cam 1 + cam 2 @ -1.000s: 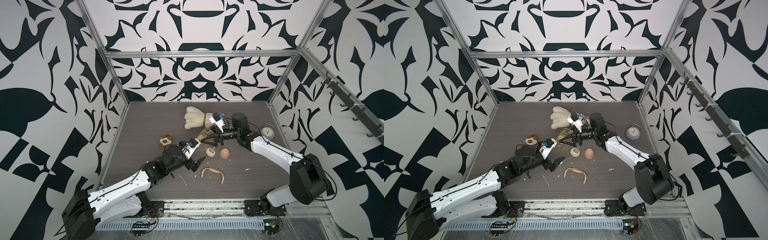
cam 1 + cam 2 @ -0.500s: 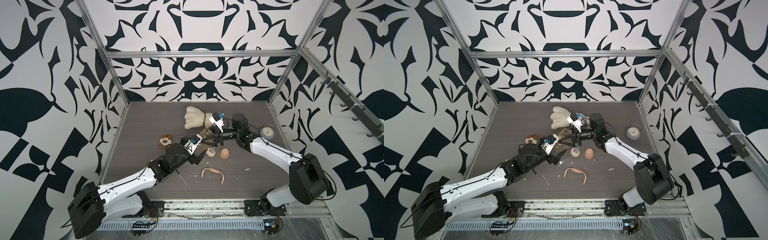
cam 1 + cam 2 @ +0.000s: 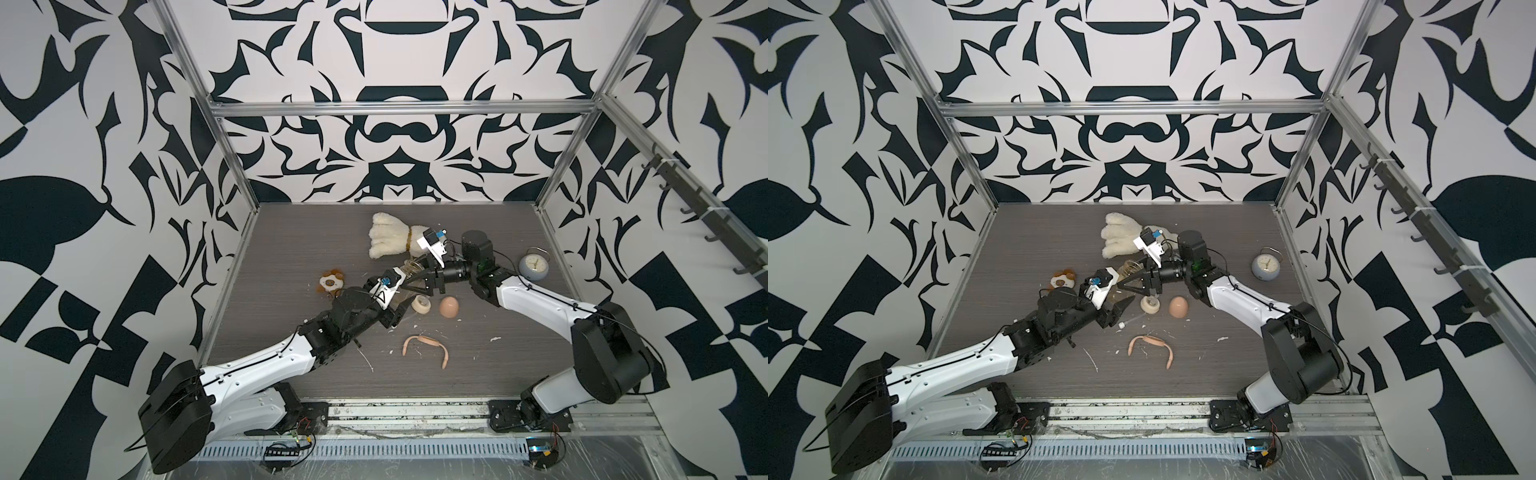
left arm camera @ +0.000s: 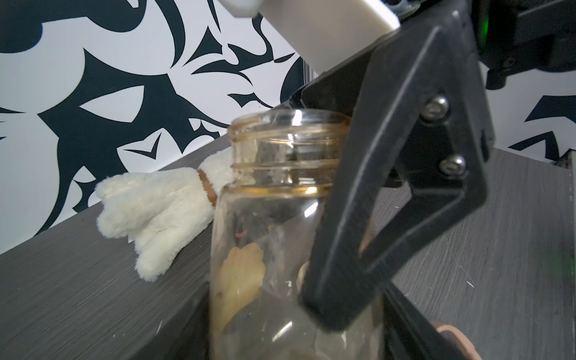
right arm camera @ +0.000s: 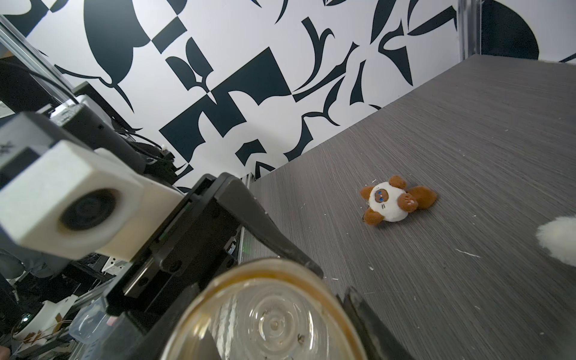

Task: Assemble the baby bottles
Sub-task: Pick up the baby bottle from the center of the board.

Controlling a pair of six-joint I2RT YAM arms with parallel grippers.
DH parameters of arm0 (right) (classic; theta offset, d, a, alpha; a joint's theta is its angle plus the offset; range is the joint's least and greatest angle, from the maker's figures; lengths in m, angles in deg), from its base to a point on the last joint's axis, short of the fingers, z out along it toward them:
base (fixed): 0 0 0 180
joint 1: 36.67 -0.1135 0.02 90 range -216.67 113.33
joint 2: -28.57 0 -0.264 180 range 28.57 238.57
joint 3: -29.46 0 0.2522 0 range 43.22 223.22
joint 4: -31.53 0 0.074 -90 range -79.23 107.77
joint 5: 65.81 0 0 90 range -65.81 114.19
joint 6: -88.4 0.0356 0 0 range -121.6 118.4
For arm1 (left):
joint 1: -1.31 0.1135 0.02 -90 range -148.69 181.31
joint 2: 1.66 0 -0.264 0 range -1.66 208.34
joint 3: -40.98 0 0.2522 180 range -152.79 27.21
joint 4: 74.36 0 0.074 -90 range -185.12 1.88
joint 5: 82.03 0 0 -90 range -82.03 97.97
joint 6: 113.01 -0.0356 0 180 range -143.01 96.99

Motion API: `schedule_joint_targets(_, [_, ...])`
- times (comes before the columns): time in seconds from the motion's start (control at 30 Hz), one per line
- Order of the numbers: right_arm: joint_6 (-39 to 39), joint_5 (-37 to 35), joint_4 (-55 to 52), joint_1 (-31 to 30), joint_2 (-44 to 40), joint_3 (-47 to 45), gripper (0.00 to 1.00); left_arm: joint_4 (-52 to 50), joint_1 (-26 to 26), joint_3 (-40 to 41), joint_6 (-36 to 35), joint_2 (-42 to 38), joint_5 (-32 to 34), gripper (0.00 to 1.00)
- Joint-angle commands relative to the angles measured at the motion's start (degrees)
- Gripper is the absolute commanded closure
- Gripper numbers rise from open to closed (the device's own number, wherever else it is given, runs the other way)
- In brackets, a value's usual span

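The small see-through amber bottle body (image 4: 265, 224) is up in the air above the middle of the dark grey table (image 3: 291, 249). Both hands hold it. The left hand (image 3: 1119, 303) is closed on the fat part. The right hand (image 3: 411, 276) grips it too, with one black finger lying along its side. The cream round collar (image 3: 420, 306), the peach egg-shaped cap (image 3: 449, 307) and the peach curved handle piece (image 3: 426, 345) lie on the table close by. The numbers on the pale-blue round clock (image 3: 533, 266) are too small to read.

Cap (image 3: 449, 306), collar (image 3: 421, 306), handles (image 3: 426, 341) on table (image 3: 291, 249)
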Motion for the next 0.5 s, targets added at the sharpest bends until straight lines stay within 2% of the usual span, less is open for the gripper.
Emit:
schedule_joint_targets(0.0, [2.22,1.36,5.56,-0.28,-0.87,-0.09,0.83,1.05,0.01,0.37,-0.54,-0.40,0.82,0.39])
schedule_joint_targets(0.07, [3.57,1.76,7.22,-0.27,-0.66,-0.47,0.81,0.12,0.01,-0.01,-1.02,-0.09,1.08,0.52])
schedule_joint_targets(0.1, [3.79,1.66,7.18,-0.31,-0.86,-0.61,0.75,-0.41,0.06,-0.34,-1.17,0.18,1.23,0.58])
schedule_joint_targets(0.13, [3.97,0.72,6.76,-0.35,-1.42,-0.97,0.56,-0.58,0.01,-0.40,-1.34,0.44,1.57,0.60])
schedule_joint_targets(0.23, [2.68,-3.84,3.31,-0.35,-5.46,-3.23,0.09,-0.65,0.73,-0.06,-1.78,0.33,0.73,0.71])
schedule_joint_targets(0.27, [1.57,-5.88,1.09,-0.37,-7.19,-3.94,0.02,-0.94,1.17,0.14,-1.78,0.03,-0.27,0.74])
schedule_joint_targets(0.33, [-1.18,-11.43,-5.55,-0.29,-11.34,-4.99,0.01,-2.11,2.14,0.61,-1.95,-1.36,-2.73,0.83])
schedule_joint_targets(0.47, [-2.50,-18.73,-12.51,-0.20,-19.12,-7.11,0.01,-4.02,4.28,2.68,-1.63,-4.41,-5.10,0.86])
